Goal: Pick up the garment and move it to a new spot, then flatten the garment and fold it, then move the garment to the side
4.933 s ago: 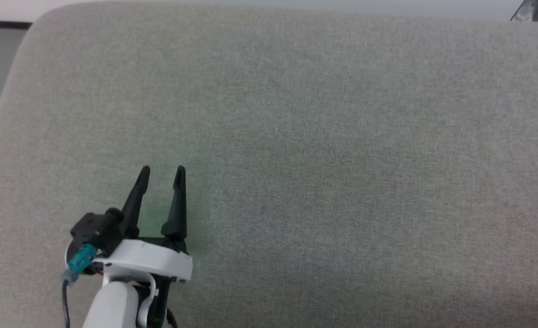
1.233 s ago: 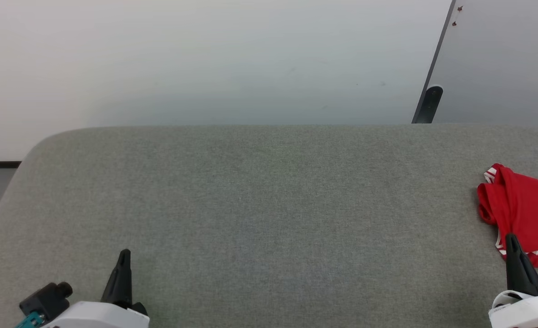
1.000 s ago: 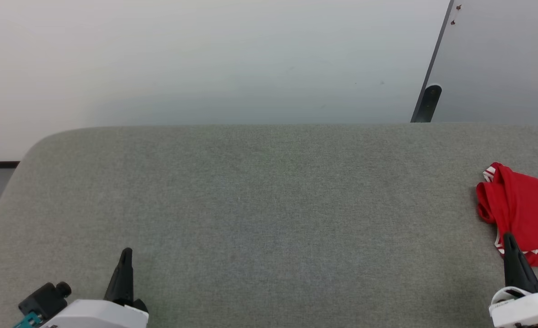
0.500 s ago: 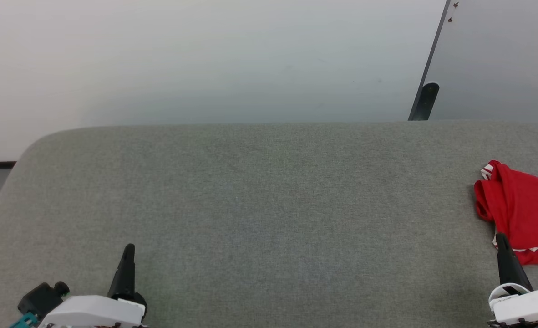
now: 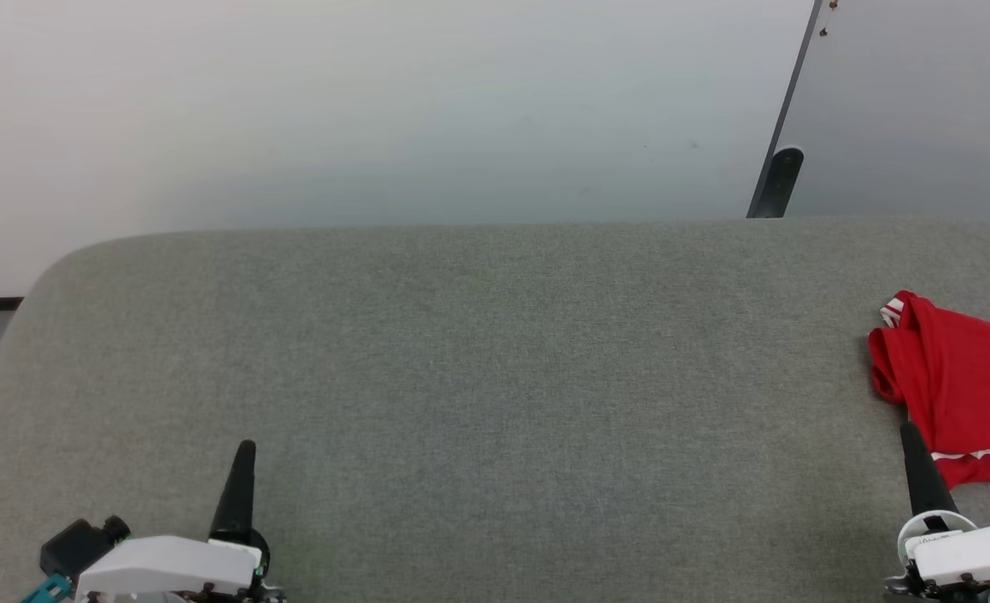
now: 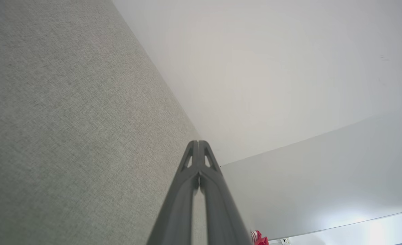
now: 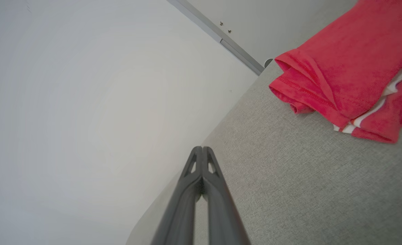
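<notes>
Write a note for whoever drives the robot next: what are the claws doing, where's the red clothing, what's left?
Left claw: shut, empty, over the near left of the grey padded surface.
Right claw: shut, empty, near right, close to the garment but apart from it.
Garment: in folded layers at the surface's far right, partly cut off in the head view.
Done: it looks folded and set aside.
Left: likely nothing; check the fold.

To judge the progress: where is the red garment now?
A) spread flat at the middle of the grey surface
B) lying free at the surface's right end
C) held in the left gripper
B: the garment lies at the grey surface's right end, apart from the shut right gripper.
</notes>
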